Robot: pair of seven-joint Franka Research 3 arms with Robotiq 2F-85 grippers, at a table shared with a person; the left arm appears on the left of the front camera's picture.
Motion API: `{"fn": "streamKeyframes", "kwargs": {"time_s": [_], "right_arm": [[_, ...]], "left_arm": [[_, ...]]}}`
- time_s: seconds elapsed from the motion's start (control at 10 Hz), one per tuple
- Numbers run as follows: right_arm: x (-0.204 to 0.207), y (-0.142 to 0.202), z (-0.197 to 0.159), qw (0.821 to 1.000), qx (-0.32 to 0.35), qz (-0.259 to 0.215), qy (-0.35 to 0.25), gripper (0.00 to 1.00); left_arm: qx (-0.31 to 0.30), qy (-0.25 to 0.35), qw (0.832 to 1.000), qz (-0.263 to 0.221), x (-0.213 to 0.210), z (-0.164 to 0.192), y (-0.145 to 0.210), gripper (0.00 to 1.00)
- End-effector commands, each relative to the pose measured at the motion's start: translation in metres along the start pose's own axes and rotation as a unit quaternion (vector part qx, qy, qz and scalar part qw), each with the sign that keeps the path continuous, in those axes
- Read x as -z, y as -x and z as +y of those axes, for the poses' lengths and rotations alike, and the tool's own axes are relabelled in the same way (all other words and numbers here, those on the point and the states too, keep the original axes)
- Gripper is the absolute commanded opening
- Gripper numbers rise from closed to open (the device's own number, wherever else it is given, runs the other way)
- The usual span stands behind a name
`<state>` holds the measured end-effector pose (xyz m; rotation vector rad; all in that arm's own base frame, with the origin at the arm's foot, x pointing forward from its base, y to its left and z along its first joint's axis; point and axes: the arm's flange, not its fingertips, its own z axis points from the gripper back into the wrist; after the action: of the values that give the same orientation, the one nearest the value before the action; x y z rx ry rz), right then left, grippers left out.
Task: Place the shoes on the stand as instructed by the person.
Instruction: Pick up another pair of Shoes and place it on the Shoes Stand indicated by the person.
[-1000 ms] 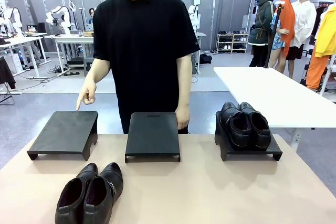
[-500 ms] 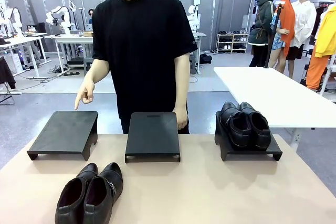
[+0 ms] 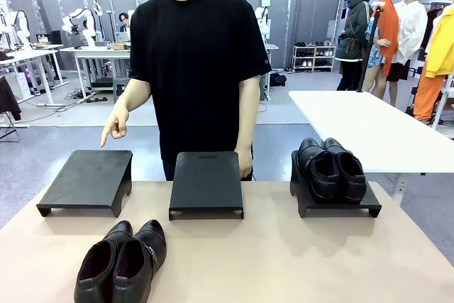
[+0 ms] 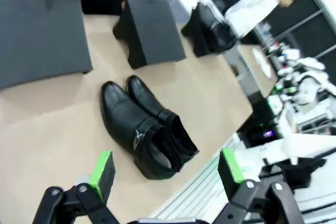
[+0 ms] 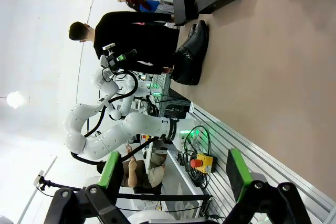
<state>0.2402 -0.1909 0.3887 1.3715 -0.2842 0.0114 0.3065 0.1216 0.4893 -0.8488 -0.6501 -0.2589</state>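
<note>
Near-left on the desk: loose pair of black shoes, side by side and touching, toes toward the far side, dark openings toward the robot.

Farther back, in a row across the desk: left stand, middle stand, right stand. All black, low, well apart from each other. Left and middle tops bare. Second pair on the right stand, shoes side by side and touching.

At the far edge, behind the middle stand: person in a black T-shirt. Pointing hand held out, index finger aimed down over the far end of the left stand, not touching it. Other hand low, just behind the middle stand.

Left wrist view: left fingers spread wide, nothing between the green pads, above the desk with the loose pair beyond them.

Right wrist view: right fingers spread wide too, gripping nothing. Beyond them the desk edge, the loose pair and the white left arm.
</note>
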Motion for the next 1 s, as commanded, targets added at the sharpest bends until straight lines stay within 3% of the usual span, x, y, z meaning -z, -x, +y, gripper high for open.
{"fn": "streamKeyframes", "kwargs": {"time_s": [0.0,0.3,0.5,0.9], "right_arm": [[-0.001,0.001,0.004,1.000,-0.002,-0.001,-0.003,1.00],[-0.001,0.001,0.004,1.000,-0.002,-0.001,-0.003,1.00],[-0.001,0.001,0.004,1.000,-0.002,-0.001,-0.003,1.00],[-0.001,0.001,0.004,1.000,-0.002,-0.001,-0.003,1.00]], "left_arm": [[-0.009,-0.054,0.995,0.081,0.065,-0.047,0.051,1.00],[-0.013,-0.125,0.979,0.160,0.118,-0.084,0.063,1.00],[-0.023,-0.137,0.973,0.183,0.145,-0.110,0.070,1.00],[-0.021,-0.201,0.939,0.278,0.202,-0.132,0.096,1.00]]}}
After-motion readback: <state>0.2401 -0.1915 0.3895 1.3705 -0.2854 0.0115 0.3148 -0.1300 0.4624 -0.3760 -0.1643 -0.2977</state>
